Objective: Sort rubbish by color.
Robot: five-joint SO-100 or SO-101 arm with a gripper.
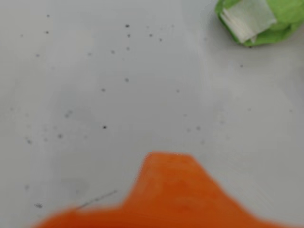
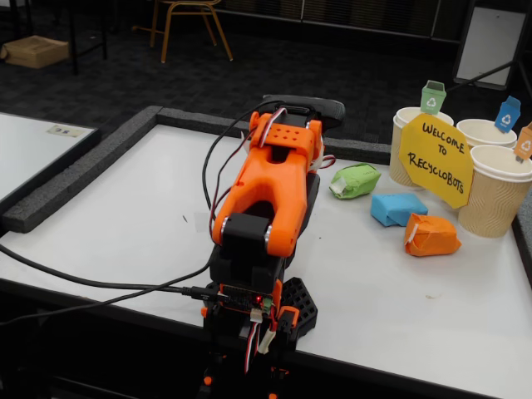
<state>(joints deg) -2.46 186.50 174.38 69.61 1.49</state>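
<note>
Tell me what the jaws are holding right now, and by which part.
Nothing, as far as the views show. All three lumps lie loose on the table: green, blue, orange. The arm is folded; its jaws are hidden.

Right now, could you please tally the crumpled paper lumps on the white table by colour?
Green crumpled paper lump: 1
Blue crumpled paper lump: 1
Orange crumpled paper lump: 1
Total: 3
</note>
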